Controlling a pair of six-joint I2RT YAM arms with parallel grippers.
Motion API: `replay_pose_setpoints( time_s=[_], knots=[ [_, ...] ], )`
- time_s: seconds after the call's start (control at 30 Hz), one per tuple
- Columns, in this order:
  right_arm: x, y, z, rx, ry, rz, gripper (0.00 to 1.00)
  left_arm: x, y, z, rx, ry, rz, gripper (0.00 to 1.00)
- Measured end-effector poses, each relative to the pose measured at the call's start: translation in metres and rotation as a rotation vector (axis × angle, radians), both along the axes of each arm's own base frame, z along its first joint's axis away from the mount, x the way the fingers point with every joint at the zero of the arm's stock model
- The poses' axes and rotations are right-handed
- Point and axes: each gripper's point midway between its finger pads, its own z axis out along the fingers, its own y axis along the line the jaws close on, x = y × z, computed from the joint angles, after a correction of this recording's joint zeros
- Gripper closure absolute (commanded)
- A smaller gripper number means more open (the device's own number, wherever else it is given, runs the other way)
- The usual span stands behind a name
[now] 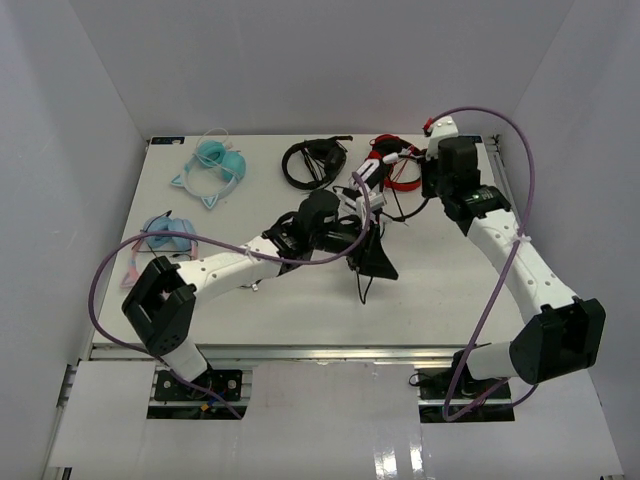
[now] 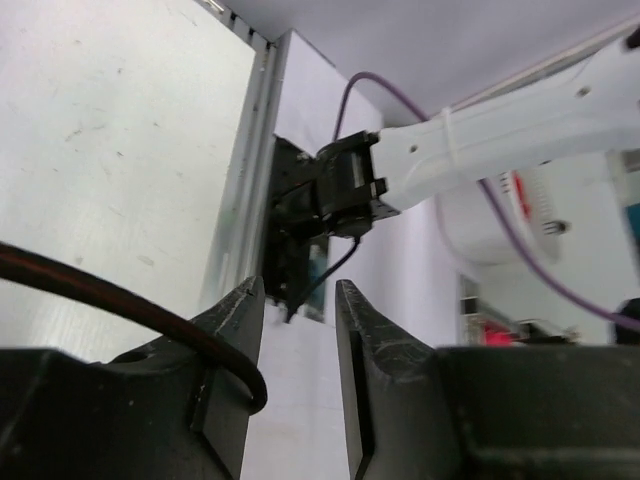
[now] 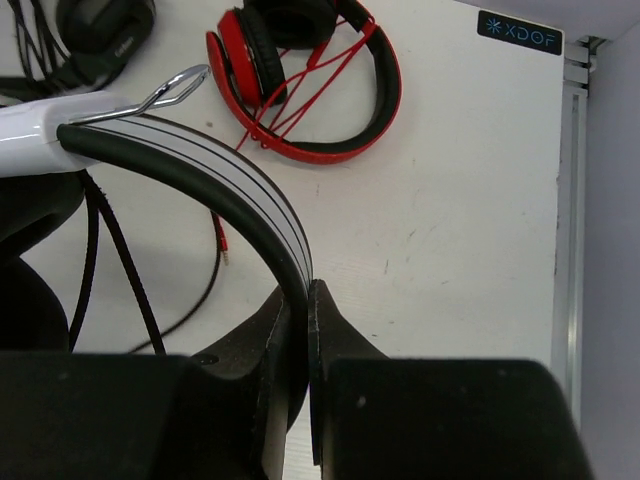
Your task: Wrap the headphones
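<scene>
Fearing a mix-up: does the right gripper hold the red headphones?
No, the right gripper clamps the white headband; the red headphones lie apart.

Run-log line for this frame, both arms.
right gripper: shut on headphones headband | left gripper: open, cable draped over one finger | wrap: not yet done

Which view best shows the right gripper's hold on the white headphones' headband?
Right wrist: the headband is seen close-up, pinched between the fingers of the right gripper. Top external shows the headphones small, partly hidden by the arms. Left wrist shows a black cable across the left gripper.
</scene>
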Motion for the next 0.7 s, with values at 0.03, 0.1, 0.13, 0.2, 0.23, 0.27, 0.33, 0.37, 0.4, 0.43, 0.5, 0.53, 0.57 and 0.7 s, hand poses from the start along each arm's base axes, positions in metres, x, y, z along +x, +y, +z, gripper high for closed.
replay_pose_setpoints(
  time_s=[0.03,0.1,0.13,0.2,0.23,0.27,0.33,0.37,0.4,0.43,0.5,0.53,0.57,0.7],
  knots=[
    [0.001,-0.002,0.007,0.038,-0.001,-0.004,0.92,-0.005,-0.002,-0.007,0.007,-0.048,0.004,0.53],
    [0.002,-0.001,0.02,0.11,-0.001,0.006,0.92,-0.016,-0.006,-0.02,0.016,-0.149,0.014,0.54],
    [0.002,0.001,0.025,0.145,0.004,0.016,0.92,-0.021,-0.006,-0.026,0.021,-0.198,0.015,0.56],
    [-0.001,0.005,0.032,0.22,0.023,0.041,0.92,-0.03,-0.008,-0.041,0.031,-0.296,0.012,0.59],
    [-0.003,0.008,0.035,0.258,0.035,0.059,0.92,-0.032,-0.008,-0.05,0.036,-0.338,0.012,0.59],
    [-0.006,0.011,0.037,0.298,0.046,0.08,0.92,-0.033,-0.008,-0.058,0.041,-0.376,0.013,0.6],
    [-0.012,0.014,0.042,0.375,0.072,0.11,0.92,-0.031,-0.005,-0.082,0.057,-0.438,0.022,0.6],
    [-0.016,0.015,0.044,0.416,0.087,0.125,0.92,-0.029,-0.001,-0.096,0.07,-0.46,0.028,0.6],
    [-0.02,0.015,0.048,0.455,0.098,0.136,0.92,-0.028,0.002,-0.11,0.09,-0.471,0.033,0.59],
    [-0.023,0.014,0.051,0.494,0.106,0.145,0.92,-0.027,0.006,-0.125,0.112,-0.479,0.036,0.59],
    [-0.028,0.009,0.061,0.564,0.112,0.161,0.92,-0.025,0.013,-0.151,0.148,-0.491,0.048,0.58],
    [-0.03,0.006,0.068,0.595,0.112,0.169,0.92,-0.023,0.017,-0.161,0.164,-0.496,0.055,0.57],
    [-0.033,0.004,0.075,0.626,0.109,0.185,0.92,-0.022,0.021,-0.167,0.171,-0.503,0.065,0.55],
    [-0.045,-0.001,0.103,0.723,0.082,0.267,0.92,-0.01,0.024,-0.166,0.152,-0.547,0.112,0.53]
  ],
)
